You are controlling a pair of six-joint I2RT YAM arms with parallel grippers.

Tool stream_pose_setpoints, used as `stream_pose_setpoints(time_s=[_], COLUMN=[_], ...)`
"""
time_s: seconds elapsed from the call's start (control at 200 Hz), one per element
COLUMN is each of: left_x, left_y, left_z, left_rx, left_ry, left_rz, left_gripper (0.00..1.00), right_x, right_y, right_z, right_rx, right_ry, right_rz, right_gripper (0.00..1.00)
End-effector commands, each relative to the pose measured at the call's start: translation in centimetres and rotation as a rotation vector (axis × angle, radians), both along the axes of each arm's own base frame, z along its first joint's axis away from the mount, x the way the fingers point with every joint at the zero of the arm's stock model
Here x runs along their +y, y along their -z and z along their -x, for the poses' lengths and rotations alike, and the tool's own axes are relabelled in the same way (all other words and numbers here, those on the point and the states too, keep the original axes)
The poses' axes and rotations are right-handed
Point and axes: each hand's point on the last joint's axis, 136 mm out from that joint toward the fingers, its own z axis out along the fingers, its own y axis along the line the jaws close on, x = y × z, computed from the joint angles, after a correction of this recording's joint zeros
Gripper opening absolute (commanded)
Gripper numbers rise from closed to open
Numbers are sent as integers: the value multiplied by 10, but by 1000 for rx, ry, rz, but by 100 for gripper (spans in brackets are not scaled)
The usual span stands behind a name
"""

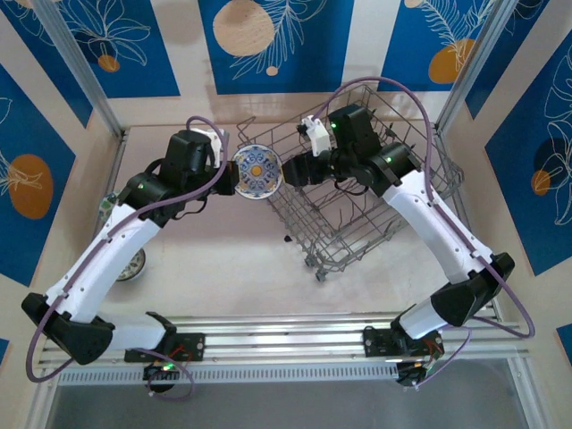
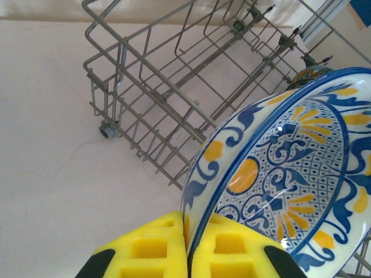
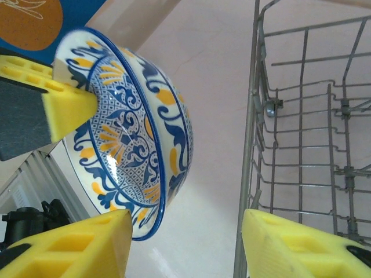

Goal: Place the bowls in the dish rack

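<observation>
Your left gripper (image 2: pixel 186 234) clamps the bowl (image 1: pixel 257 172) by its rim, holding it aloft just left of the rack (image 1: pixel 340 246). A handover seems in hand: your right gripper (image 3: pixel 185 223), jaws apart, grips nothing yet; straddle the rim before closing.

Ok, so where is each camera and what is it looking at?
Top camera: above and behind the arms, looking down at the table; both white arms show, the left hand pinching a blue, yellow and white ceramic bowl beside the grey wire dish rack.
Left wrist camera: on the left arm, looking past its yellow fingers at the bowl and rack.
Right wrist camera: on the right arm, facing the bowl; its open right hand shows.
Shared: both wrist cameras see that bowl and rack.
</observation>
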Motion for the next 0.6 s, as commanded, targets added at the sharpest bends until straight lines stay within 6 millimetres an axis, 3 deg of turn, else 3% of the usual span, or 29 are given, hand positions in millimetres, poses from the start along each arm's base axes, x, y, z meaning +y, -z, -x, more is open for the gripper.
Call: stream_pose_setpoints(time_s=[0.0,0.175,0.27,0.355,0.47,0.595], left_x=[-1,-2,-3,-4,-7,-9], left_y=[-29,-27,-26,-24,-18,-12], left_z=[1,3,4,5,7,9], left_rx=[-122,-142,-146,-144,-123,-106], left_ry=[-1,-12,-12,-12,-8,-8], left_rz=[35,31,28,33,36,39], left_gripper=[0,0,0,0,0,1], right_x=[11,18,19,18,19,20], right_y=[-10,-4,-3,-1,-1,2], right_z=[8,4,1,-3,-5,-6], right_rx=[41,64,66,67,63,70], right_ry=[-44,-45,-29,-7,4,8], right_rz=[-56,-52,-56,-57,-69,-63], right_gripper=[50,45,35,20,9,4])
